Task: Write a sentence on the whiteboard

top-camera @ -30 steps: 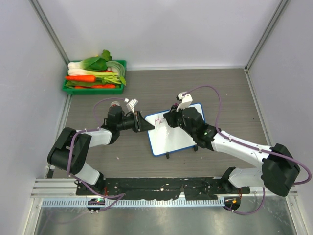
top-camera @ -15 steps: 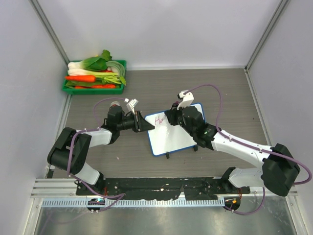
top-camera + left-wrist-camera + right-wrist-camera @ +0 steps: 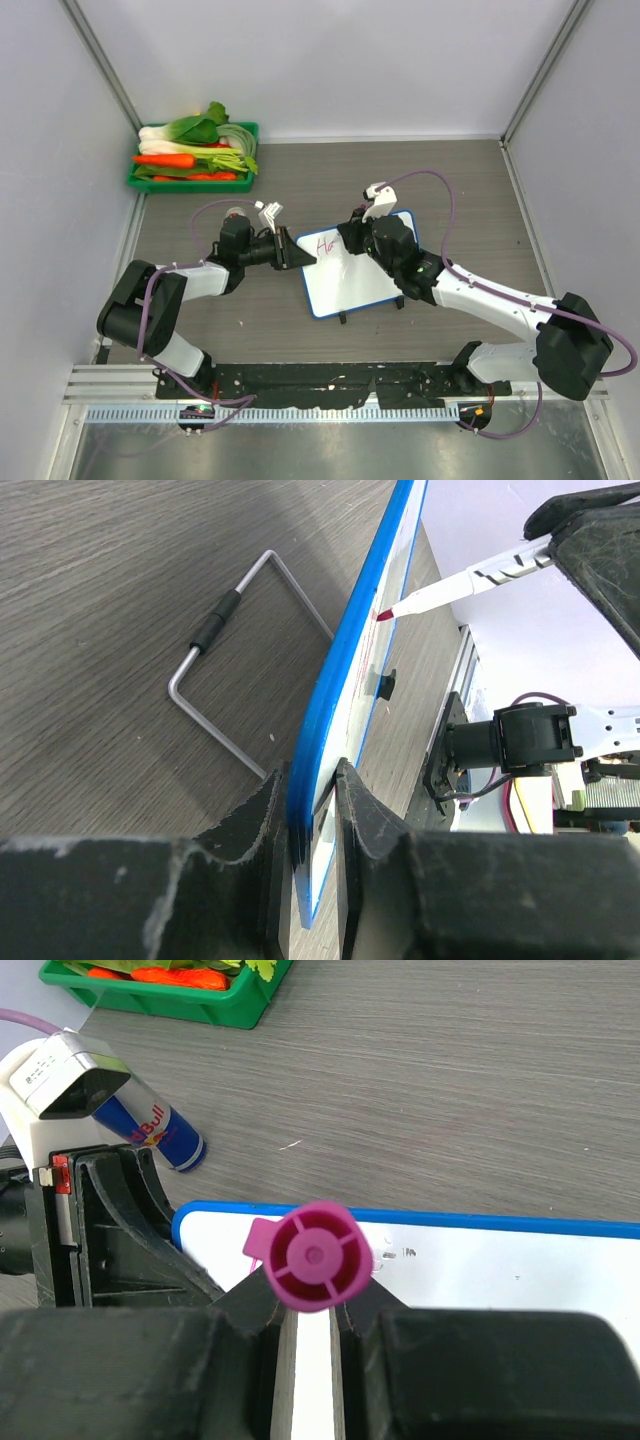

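The whiteboard [image 3: 352, 272], white with a blue rim, lies mid-table, and its edge shows in the left wrist view [image 3: 345, 680]. My left gripper [image 3: 296, 251] is shut on its left edge, pinched between my jaws [image 3: 312, 810]. My right gripper [image 3: 352, 238] is shut on a white marker with a pink cap [image 3: 312, 1256], tip [image 3: 384, 613] touching the board's top left. The sentence [image 3: 326, 242] is a few pink strokes there. The board also shows in the right wrist view [image 3: 480, 1260].
A green tray [image 3: 196, 182] of vegetables stands at the back left. A blue drinks can [image 3: 150, 1130] stands beside my left arm. A wire stand leg [image 3: 215, 645] sticks out under the board. Grey walls close in the table.
My right gripper with the marker has shifted slightly to the right along the board's top, and the pink writing has grown a little. My left gripper has not moved.
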